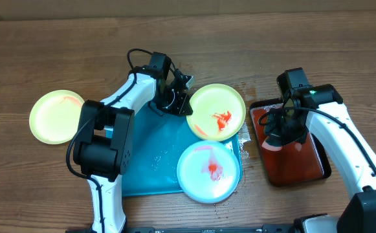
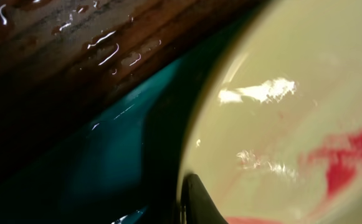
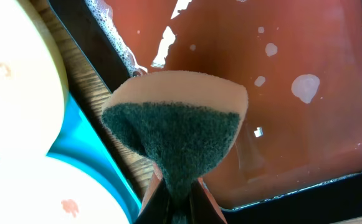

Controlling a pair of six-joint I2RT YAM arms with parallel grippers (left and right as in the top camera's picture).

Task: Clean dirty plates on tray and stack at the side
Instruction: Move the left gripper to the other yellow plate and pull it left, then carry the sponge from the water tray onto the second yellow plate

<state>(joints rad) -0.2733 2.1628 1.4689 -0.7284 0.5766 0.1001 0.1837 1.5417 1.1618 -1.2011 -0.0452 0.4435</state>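
Note:
The pale green plate point(image 1: 217, 111) with a red sauce smear is at the tray's far right corner. My left gripper point(image 1: 185, 103) is shut on its left rim; one finger point(image 2: 192, 190) lies on the plate point(image 2: 280, 124). The pale blue plate point(image 1: 208, 171) with a red smear rests on the near right corner of the turquoise tray point(image 1: 142, 162). The yellow-green plate point(image 1: 57, 116) lies on the bare tabletop at the left, with a faint pink streak. My right gripper point(image 1: 281, 133) is shut on a green-and-tan sponge point(image 3: 174, 134) above the black tray.
The black tray with its reddish soapy water point(image 1: 294, 155) stands right of the turquoise tray; it also shows in the right wrist view point(image 3: 293, 81). Water drops lie on the wood point(image 2: 106, 53) behind the tray. My left arm reaches across the tray's left half.

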